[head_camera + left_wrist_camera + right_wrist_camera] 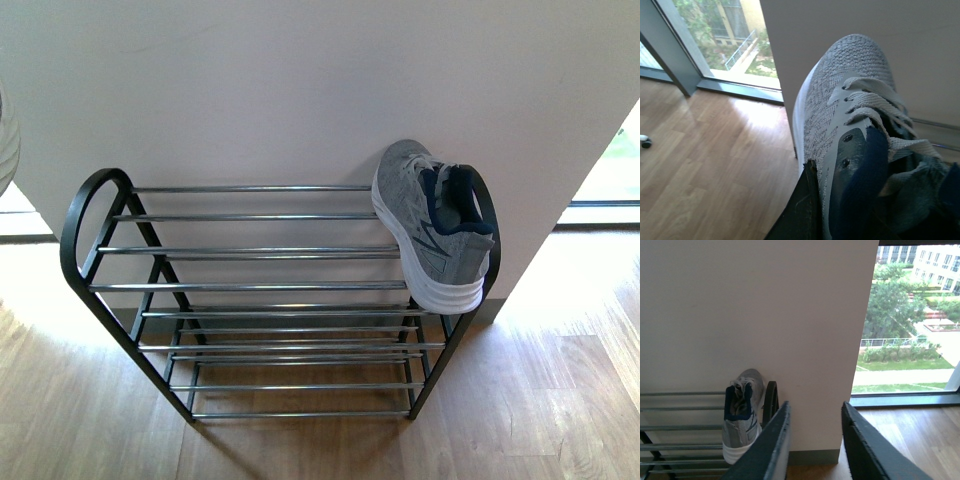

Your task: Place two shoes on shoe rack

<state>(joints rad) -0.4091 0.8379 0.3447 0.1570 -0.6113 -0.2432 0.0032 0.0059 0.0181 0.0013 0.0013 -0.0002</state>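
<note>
My left gripper [807, 200] is clamped on the held shoe [840, 100] near the rack [250, 250]. My right gripper [815, 440] hangs wide open and empty. The racked shoe [430, 225] sits on the top tier at the right end, heel overhanging. A tilted set-down could slip between the bars or jolt that shoe off.

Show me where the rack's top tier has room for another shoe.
The top tier of the shoe rack is bare from its left rounded end across to the shoe resting at the right end. The tiers below look bare too. It is crowded only at that right end, against the frame loop.
</note>
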